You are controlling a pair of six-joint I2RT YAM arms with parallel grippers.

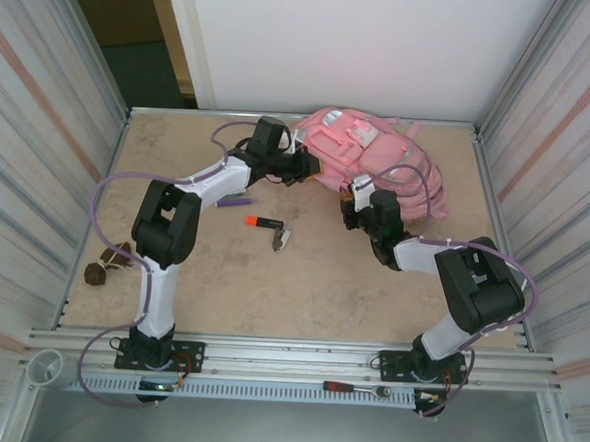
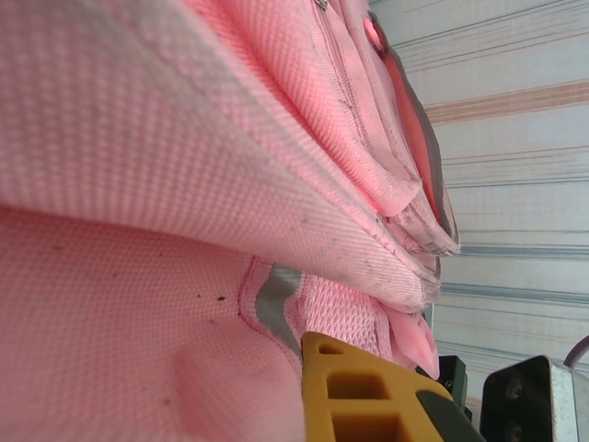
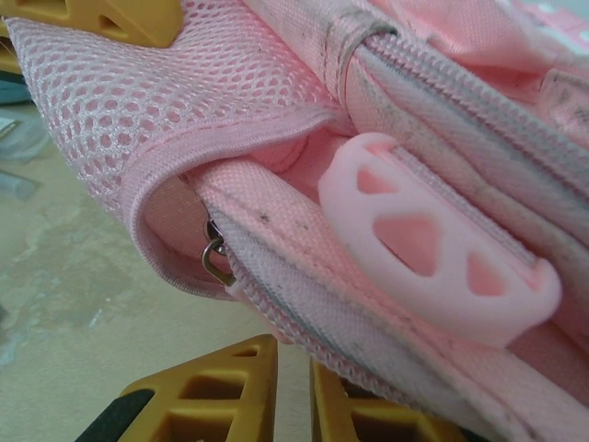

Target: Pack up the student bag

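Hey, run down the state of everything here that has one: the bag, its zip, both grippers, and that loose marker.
student bag: lying slumped on the table.
zip: closed along the stretch the right wrist view shows.
left gripper: shut, against the bag's fabric.
right gripper: fingers either side of the bag's edge; clamped or not, cannot tell.
orange marker: lying loose on the table, unpacked.

orange marker (image 1: 262, 222) mid-table | purple pen (image 1: 231, 201) near it | brown object (image 1: 107, 265) left edge | red-handled tool (image 1: 355, 389) front rail
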